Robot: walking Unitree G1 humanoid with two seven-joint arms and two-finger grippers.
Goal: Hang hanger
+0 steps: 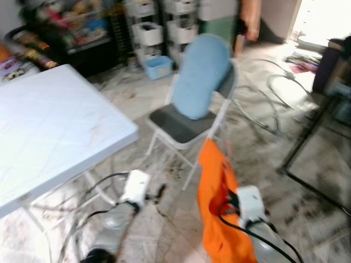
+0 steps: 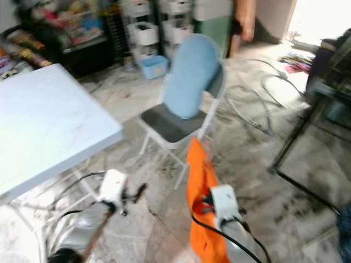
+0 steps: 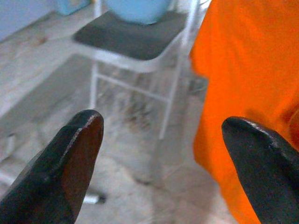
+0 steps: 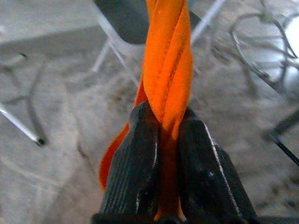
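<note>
An orange garment hangs in front of me, low and to the right of centre. My right gripper is shut on a twisted fold of the orange cloth, with both black fingers pressed against it. I cannot make out a hanger in the blurred frames. My left gripper is open and empty, held low to the left of the garment, with its fingers wide apart and pointing toward the folding chair.
A grey folding chair with a blue cushion stands just beyond the garment. A white table is at my left. A black metal frame stands at the right. A grey tubular frame stands on the floor, and shelves line the back.
</note>
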